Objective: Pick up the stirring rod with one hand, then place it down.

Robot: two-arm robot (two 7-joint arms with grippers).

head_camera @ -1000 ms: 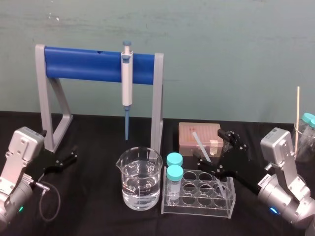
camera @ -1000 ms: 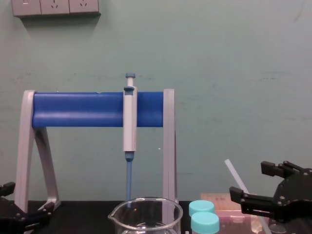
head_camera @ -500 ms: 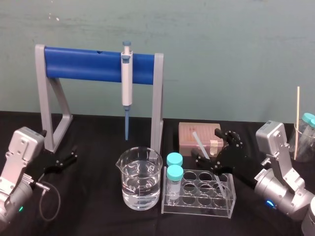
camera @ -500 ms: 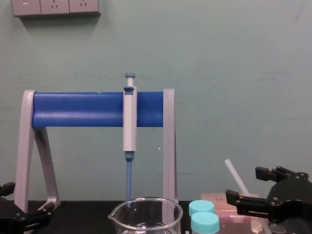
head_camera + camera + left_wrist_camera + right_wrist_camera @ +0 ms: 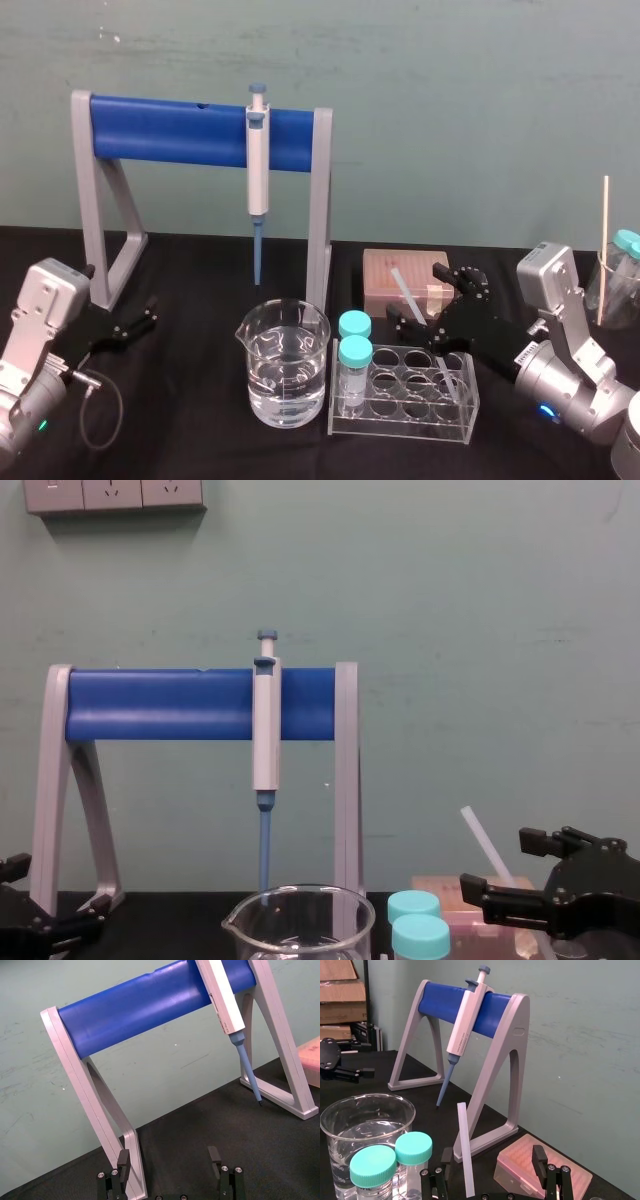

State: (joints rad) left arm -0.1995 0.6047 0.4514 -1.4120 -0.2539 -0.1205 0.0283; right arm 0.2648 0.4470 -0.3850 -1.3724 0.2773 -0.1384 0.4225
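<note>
Straddling the stirring rod (image 5: 464, 1150) with the right gripper's (image 5: 492, 1155) open, empty jaws, I judged pickup and set-down both undone; left gripper (image 5: 169, 1156) parked open.

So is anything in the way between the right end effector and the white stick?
Nothing visible is. The right end effector is open, and the stick, leaning up out of the clear rack, stands between its fingers. The capped tubes sit off to one side, outside the fingers.
</note>
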